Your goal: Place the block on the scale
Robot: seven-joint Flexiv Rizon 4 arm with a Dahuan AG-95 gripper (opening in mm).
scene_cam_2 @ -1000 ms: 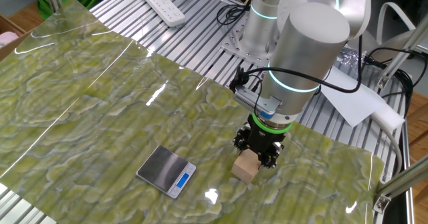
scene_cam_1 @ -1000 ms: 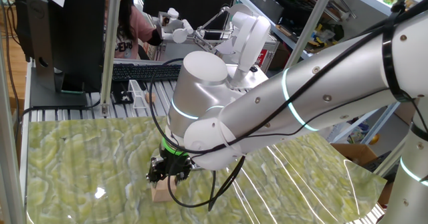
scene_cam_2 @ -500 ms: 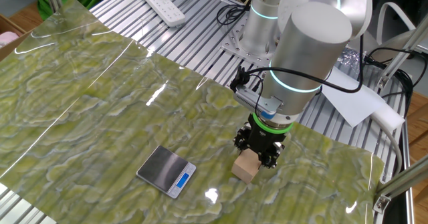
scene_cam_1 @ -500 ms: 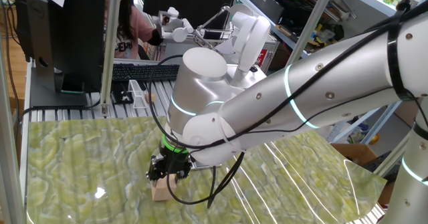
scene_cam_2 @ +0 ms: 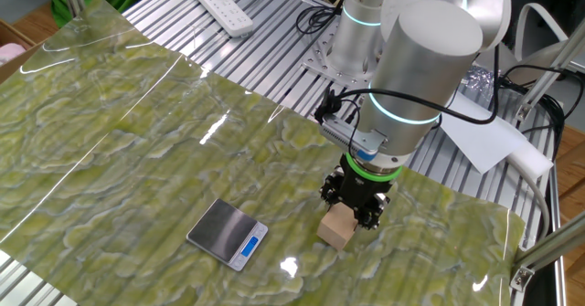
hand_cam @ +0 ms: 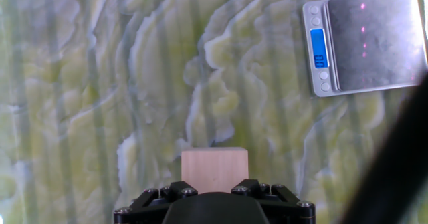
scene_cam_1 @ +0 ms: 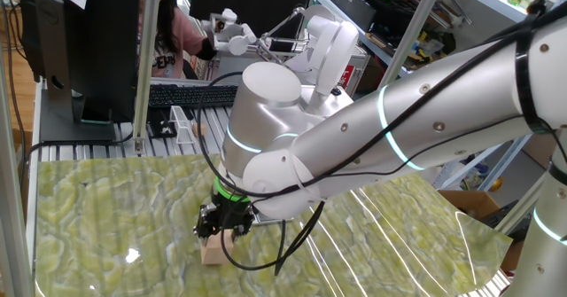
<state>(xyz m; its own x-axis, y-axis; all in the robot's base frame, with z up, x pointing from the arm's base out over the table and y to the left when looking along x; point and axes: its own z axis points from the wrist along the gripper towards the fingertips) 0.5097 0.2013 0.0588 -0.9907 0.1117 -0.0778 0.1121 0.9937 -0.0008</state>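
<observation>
The block (scene_cam_2: 335,230), a light-tan wooden cube, is held in my gripper just above the green patterned mat. The fingers reach down on either side of its top and look closed against it. In one fixed view the block (scene_cam_1: 213,252) sticks out below the gripper (scene_cam_1: 221,235). In the hand view the block (hand_cam: 214,168) fills the bottom middle, just above the gripper (hand_cam: 214,189). The scale (scene_cam_2: 227,234), silver-grey with a blue display, lies flat on the mat to the block's left. It shows at the top right of the hand view (hand_cam: 364,40).
The green mat (scene_cam_2: 137,142) covers a slatted metal table. A white power strip (scene_cam_2: 228,8) lies at the table's far edge and white paper (scene_cam_2: 489,137) at the right. A keyboard (scene_cam_1: 190,94) and monitor (scene_cam_1: 84,31) stand behind the mat.
Almost nothing has changed. The arm has shifted very slightly with the block, and the scale stays where it was.
</observation>
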